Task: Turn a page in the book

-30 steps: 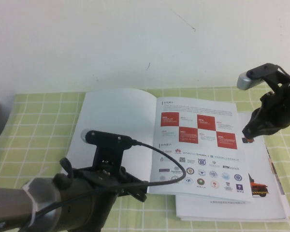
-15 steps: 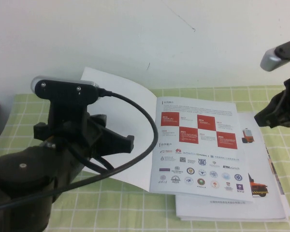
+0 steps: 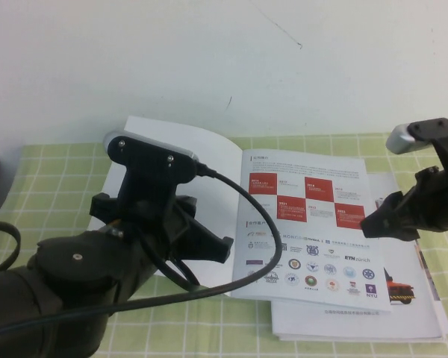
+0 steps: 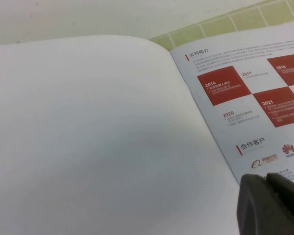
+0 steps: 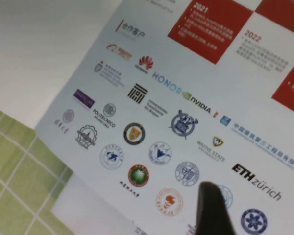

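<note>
The book lies open on the table. The page, the cover leaf, lies turned over to the left with its plain white side up, and it fills the left wrist view. The facing page with red squares and logos lies flat, also in the right wrist view. My left gripper is shut and empty, above the spine at the white leaf's lower edge. My left arm hides it from above. My right gripper is open, just over the logo page's right edge, also in the right wrist view.
A second brochure lies under the book and sticks out at the front right. A green checked cloth covers the table. A white wall stands behind. My left arm's bulk blocks the front left of the high view.
My right gripper has moved a little over the logo page's right edge. My left arm has shifted right and higher over the white leaf, which has settled down from its lifted position.
</note>
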Motion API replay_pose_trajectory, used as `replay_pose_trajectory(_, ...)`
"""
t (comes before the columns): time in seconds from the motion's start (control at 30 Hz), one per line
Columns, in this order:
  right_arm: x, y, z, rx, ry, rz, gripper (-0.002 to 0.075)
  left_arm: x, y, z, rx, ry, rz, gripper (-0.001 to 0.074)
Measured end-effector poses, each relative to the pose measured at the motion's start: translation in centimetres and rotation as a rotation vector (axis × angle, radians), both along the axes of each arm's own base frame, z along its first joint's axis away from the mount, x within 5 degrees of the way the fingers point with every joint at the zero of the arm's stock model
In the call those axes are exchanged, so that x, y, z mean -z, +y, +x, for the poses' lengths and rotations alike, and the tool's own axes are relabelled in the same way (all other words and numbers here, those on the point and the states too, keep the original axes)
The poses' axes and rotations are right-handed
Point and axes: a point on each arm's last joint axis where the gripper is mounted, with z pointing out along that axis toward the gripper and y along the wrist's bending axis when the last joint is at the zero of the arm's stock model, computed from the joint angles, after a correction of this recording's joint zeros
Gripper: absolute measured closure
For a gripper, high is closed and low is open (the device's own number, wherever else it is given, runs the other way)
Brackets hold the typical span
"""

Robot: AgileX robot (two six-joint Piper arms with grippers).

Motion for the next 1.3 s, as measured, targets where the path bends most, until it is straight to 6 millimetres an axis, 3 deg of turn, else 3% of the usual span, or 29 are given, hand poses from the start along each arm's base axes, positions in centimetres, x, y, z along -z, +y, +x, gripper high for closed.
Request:
replay_pose_trajectory(0.1,1.4,0.2,0.7,0.012,0.045,0.008,0.0308,0.2,-0.1,0.0,0.012,0.003,0.008,0.0738)
replay_pose_trajectory(0.23,2.1,0.2,1.2,0.023,0.065,0.011,0.0340,0.2,-0.2,0.0,0.030,0.000,0.019,0.0738)
replay_pose_trajectory(0.6,1.0,0.3,1.7,0.047,0.013,0.027,0.0696,0.1,0.3,0.2,-0.027,-0.011,0.042,0.0738)
replay_pose_trajectory(0.9,-2.9,-0.4,-2.5,0.049,-0.245,0.066,0.0728,-2.5,2.8,-1.3,-0.114,-0.111,0.021,0.0738)
replay_pose_trajectory(1.13,-5.7,-0.6,-6.5,0.037,-0.476,0.160,0.0728,-3.4,7.3,-5.4,-0.188,-0.177,-0.079,0.0738)
replay_pose_trajectory(1.3,-7.6,-0.9,-9.2,0.027,-0.666,0.218,0.0728,-4.5,11.4,-9.5,-0.232,-0.254,-0.198,0.0738)
